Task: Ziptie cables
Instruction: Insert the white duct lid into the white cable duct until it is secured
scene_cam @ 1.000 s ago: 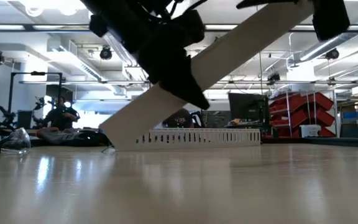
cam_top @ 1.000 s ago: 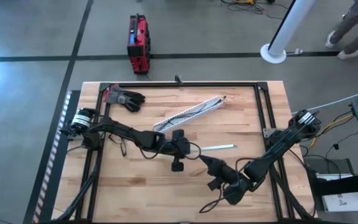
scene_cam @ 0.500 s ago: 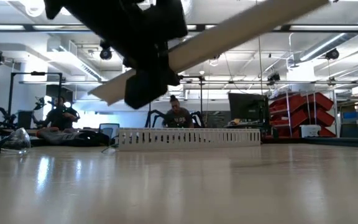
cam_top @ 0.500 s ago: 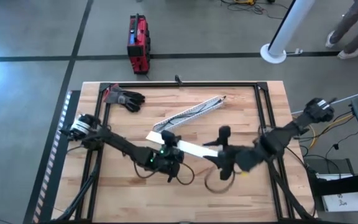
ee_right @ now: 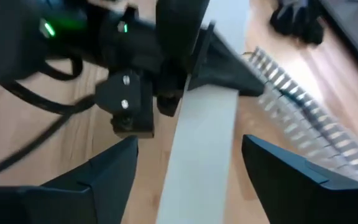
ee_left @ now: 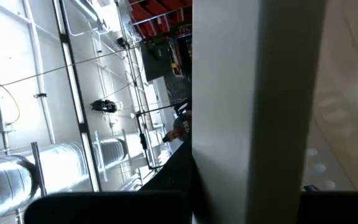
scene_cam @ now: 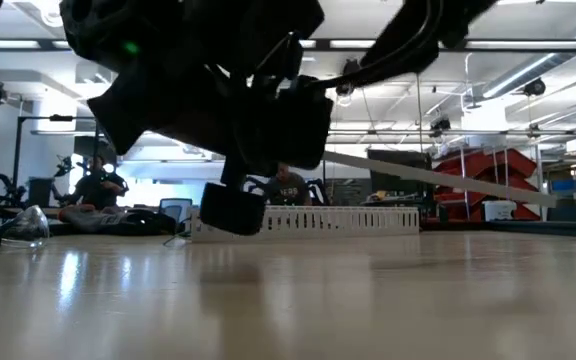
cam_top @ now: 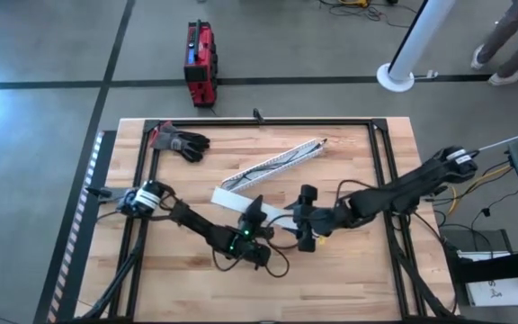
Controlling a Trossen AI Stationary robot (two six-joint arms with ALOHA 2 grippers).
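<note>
Cables, in the high view, are the dark strands lying in the white slotted duct.

Low view: the flat white lid [scene_cam: 448,180] runs crosswise, off the table.

Left wrist view: the lid runs up the picture, right of the middle.

Right wrist view: the left gripper clamps the lid, and the right gripper [ee_right: 194,180] straddles it with its fingers spread.

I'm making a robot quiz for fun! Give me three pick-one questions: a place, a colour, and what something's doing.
1. Where's the black glove? A floor B table corner C shelf
2. The box on the floor is? A blue B red C green
3. The flat white lid is? A lying flat B held up by the left hand C standing on end
Answers: B, it lies by the table's far-left corner; B, plainly red; B, the low view shows it off the table.
</note>
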